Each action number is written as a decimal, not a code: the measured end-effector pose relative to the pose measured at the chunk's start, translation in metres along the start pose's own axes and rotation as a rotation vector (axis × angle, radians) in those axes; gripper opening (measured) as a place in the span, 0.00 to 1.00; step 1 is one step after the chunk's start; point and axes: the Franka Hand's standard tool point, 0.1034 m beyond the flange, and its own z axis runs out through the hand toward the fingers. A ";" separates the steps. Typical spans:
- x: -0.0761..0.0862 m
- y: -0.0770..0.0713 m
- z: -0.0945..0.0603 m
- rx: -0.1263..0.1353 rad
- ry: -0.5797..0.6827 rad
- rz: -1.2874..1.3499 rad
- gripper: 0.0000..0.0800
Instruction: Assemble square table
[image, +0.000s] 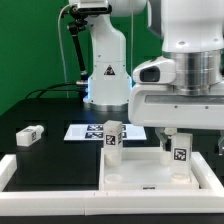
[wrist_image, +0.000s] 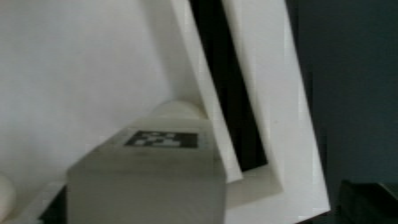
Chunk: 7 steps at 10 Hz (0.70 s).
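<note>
The white arm's two-finger gripper (image: 180, 130) hangs at 3 o'clock in the exterior view, jaws spread wide, clamping nothing. The white plastic square table top (image: 140, 178) lies at 5 o'clock. One tagged white stubby leg (image: 112, 134) stands by its 11 o'clock corner, a second leg (image: 179, 152) stands directly under the gripper, and a third leg (image: 28, 135) lies at 9 o'clock.

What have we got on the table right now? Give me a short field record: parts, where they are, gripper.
table top: white tray, lying flat at the front
left leg: on its side on the black table, apart from the top
middle leg: upright at the top's far corner on the exterior view's left
right leg: upright at the top's far edge, under the gripper
fourth leg: not seen
gripper: open, just over the right leg; contact cannot be told
marker board: behind the top
</note>
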 end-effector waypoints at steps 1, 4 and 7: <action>0.001 0.002 0.000 0.000 0.000 0.014 0.80; 0.001 0.002 0.000 0.002 -0.001 0.187 0.36; 0.001 0.002 0.000 0.001 -0.002 0.379 0.36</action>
